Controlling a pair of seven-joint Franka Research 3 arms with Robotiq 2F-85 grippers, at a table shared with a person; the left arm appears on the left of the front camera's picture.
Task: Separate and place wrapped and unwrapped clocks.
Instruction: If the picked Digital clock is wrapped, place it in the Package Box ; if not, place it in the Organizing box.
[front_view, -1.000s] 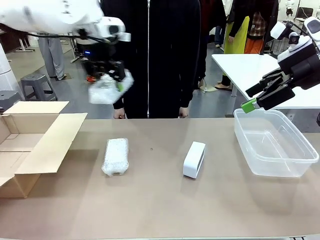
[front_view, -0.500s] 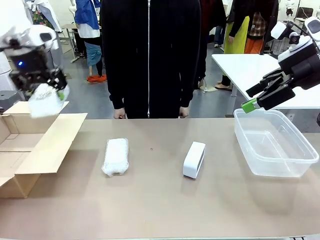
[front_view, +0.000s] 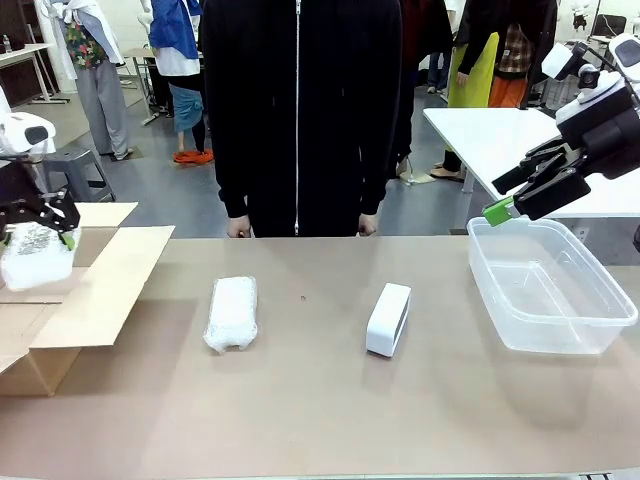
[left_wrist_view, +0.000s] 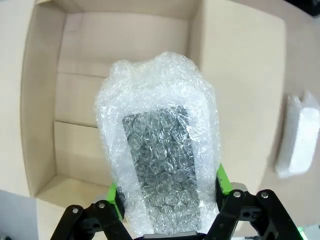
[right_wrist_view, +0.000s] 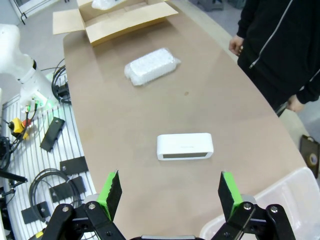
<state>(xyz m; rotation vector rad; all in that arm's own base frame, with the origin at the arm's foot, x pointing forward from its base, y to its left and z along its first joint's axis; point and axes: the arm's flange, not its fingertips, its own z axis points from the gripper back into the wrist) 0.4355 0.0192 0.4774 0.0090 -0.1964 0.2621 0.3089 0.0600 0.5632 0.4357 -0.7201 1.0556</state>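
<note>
From the front there are two wrapped bundles, one bare clock, one box and one bin. The left gripper (front_view: 38, 236), at the picture's left edge, is clamped on the held wrapped bundle (front_view: 35, 260), which hangs over the open cardboard box (front_view: 100, 290). Its long axis can't be read from here. The second wrapped bundle (front_view: 231, 312) lies on the table (front_view: 300, 420) just right of the box flap, with its long axis running from the near side to the far side. The bare white clock (front_view: 388, 319) rests on a long edge near the table's middle, also lying near to far, with its far end angled slightly right. The right gripper (front_view: 510, 203) hovers above the near-left corner of the clear plastic bin (front_view: 600, 318), its fingers spread wide and holding nothing. A person (front_view: 300, 110) stands at the far side.

In the left wrist view, the green pads press both sides of the held bundle. Its long axis runs straight out along the fingers, and a dark grey face shows through the wrap. The box interior lies beneath it, and the other bundle lies off to the right.

In the right wrist view, the pads stand far apart. Between and beyond them the bare clock lies crosswise, the loose bundle is farther off, and the box is at the top.
</note>
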